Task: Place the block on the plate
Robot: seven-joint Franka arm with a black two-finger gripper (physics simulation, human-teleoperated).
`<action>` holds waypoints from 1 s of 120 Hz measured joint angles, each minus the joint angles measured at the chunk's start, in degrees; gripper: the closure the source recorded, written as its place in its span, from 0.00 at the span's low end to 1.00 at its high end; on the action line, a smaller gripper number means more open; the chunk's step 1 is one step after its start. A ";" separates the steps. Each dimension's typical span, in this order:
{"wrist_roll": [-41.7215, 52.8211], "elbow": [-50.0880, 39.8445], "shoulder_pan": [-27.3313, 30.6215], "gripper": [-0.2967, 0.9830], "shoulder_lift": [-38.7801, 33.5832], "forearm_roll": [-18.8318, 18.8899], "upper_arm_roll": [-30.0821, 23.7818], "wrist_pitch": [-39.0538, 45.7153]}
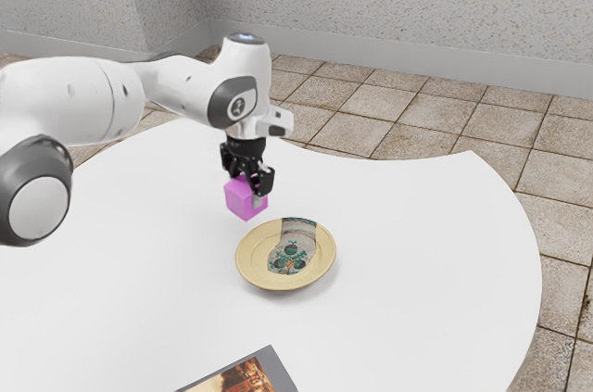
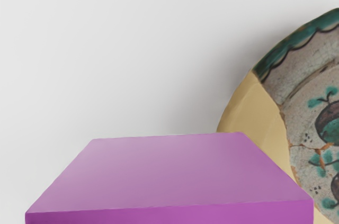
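Cropped edges and covered spots, as I see them.
In my exterior view, the gripper (image 1: 247, 184) hides part of the top of the block (image 1: 244, 202); the near edge cuts off the dark-bordered print (image 1: 276, 362), the exterior view's left edge crops the arm (image 1: 83, 100) and table (image 1: 139, 253), and the arm's mark (image 1: 242, 106) is too small to read. My wrist view crops the block and plate (image 2: 254, 107), the block covering some rim.

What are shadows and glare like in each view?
Exterior view: table washed nearly white, faint shadow hugging the plate. Wrist view: soft grey shadow on the table beside the plate, no harsh glare, the top of the block paler than its side, edges crisp.
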 joint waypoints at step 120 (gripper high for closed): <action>-12.50 -4.65 -3.78 0.46 0.46 -0.14 -7.15 0.45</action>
